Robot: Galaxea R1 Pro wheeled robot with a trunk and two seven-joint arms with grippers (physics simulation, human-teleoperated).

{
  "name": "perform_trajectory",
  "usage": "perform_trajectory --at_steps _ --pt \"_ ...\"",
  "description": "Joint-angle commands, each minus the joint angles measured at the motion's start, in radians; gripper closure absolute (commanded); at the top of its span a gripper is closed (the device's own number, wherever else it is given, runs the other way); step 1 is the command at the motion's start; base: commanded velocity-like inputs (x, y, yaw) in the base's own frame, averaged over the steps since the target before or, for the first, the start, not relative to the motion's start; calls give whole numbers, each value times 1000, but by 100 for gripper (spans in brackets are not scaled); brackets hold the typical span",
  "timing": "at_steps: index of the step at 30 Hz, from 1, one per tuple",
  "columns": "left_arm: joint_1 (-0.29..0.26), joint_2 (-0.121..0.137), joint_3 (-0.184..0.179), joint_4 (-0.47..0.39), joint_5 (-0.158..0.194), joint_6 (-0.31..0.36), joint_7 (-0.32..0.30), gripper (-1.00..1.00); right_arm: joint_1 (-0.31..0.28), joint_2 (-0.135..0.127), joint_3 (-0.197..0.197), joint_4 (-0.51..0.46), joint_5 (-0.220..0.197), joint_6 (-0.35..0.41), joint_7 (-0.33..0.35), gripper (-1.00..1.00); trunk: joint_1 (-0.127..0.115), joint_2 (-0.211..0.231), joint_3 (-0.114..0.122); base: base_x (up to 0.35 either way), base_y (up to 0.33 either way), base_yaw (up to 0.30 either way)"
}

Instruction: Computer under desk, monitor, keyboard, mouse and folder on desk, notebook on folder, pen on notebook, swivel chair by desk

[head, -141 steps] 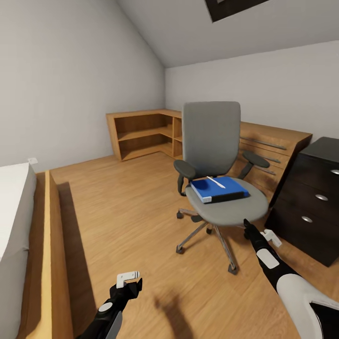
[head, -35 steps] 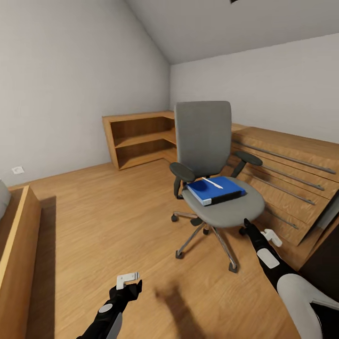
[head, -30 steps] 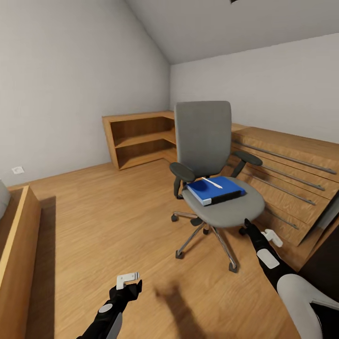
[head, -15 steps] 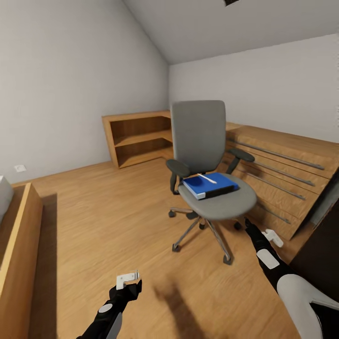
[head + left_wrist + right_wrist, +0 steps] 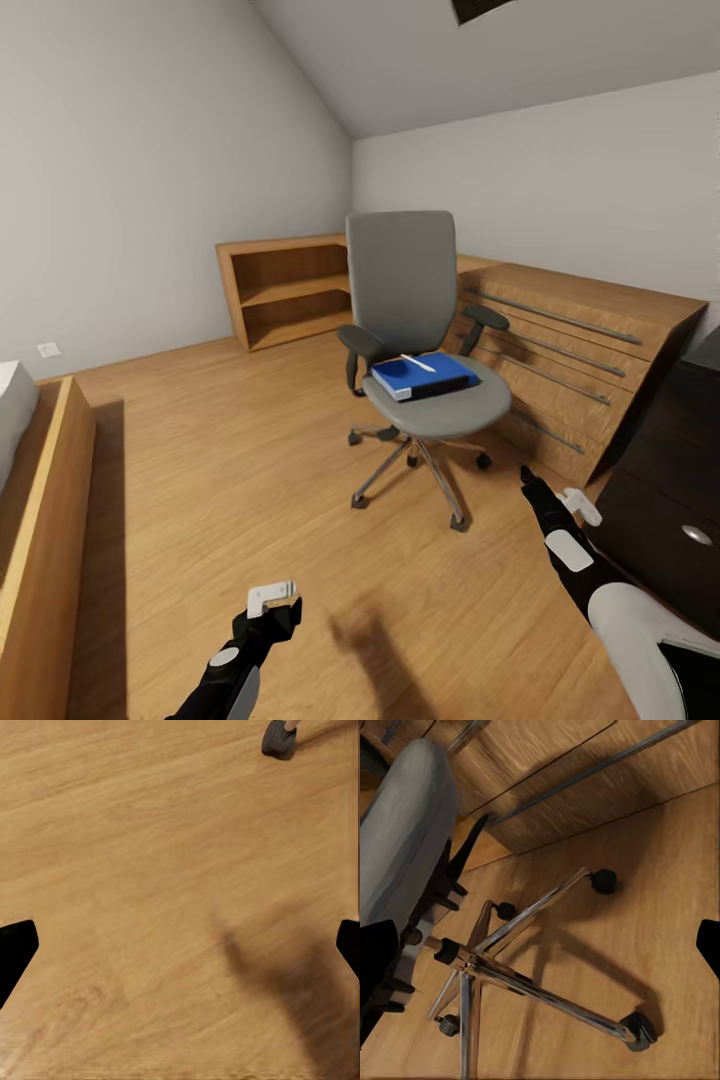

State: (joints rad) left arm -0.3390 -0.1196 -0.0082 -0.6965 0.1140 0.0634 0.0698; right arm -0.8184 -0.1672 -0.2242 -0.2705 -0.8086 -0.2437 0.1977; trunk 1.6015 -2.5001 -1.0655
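The grey swivel chair (image 5: 405, 290) stands mid-room on the wood floor. On its seat lies the blue folder (image 5: 425, 373), and a thin white pen (image 5: 418, 363) rests on top of it. The desk's dark drawer unit (image 5: 665, 490) shows at the right edge. My left gripper (image 5: 270, 598) hangs open low over bare floor (image 5: 180, 949). My right gripper (image 5: 552, 497) is open, in front of and to the right of the chair, near its chrome base (image 5: 529, 982) and seat (image 5: 405, 832). Computer, monitor, keyboard, mouse and notebook are out of view.
A low oak chest with long bar handles (image 5: 575, 335) runs along the right wall behind the chair. An oak corner shelf (image 5: 285, 290) stands at the back. A wooden bed frame (image 5: 45, 520) borders the left. One chair castor (image 5: 279, 736) lies ahead of my left gripper.
The whole view has shifted: the chair now sits further off and more to the left, and the dark drawer unit has come into sight at the right. Both grippers stay open.
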Motion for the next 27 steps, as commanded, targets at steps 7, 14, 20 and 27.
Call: perform_trajectory --at_steps 7,14,20,27 --pt "0 0 1 50 11 4 0 -100 -1 4 1 53 6 -26 8 -100 -1 0 -1 -77 -42 0" --pt "0 13 3 148 10 -47 2 -100 0 59 6 174 124 -149 8 -100 -17 28 19 -9 -5 0" --pt "0 43 5 208 11 -139 3 -100 4 90 7 269 251 -280 3 -100 -40 70 38 -1 -1 0" --pt "0 54 8 268 12 -167 3 -100 109 116 6 290 285 -320 -19 -100 -67 119 60 0 0 0"
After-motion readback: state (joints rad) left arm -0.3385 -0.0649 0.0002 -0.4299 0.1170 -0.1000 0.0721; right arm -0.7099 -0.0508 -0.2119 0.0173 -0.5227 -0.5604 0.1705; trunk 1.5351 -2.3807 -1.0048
